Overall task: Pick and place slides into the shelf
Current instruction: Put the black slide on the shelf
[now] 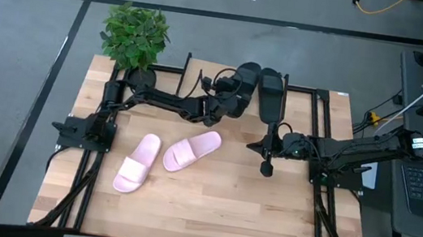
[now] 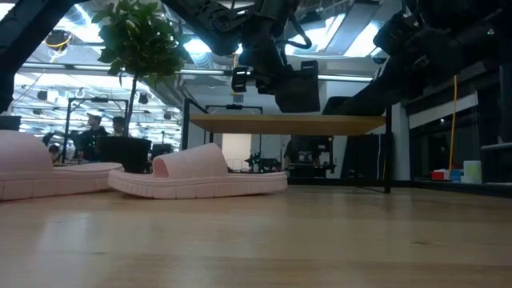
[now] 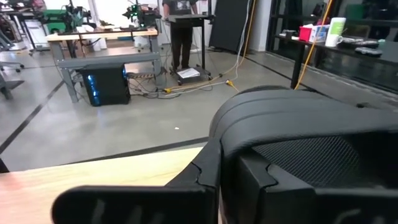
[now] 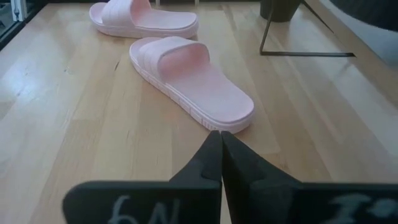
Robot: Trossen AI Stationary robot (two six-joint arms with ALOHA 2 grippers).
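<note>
Pink slides (image 1: 191,150) lie on table (image 1: 223,218) near potted plant (image 1: 134,36).

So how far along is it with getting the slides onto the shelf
About a quarter done. One black slide already lies on the shelf. The left gripper holds the second black slide above the shelf top, not yet set down. Both pink slides are on the table, with the shut right gripper beside the nearer one.
</note>
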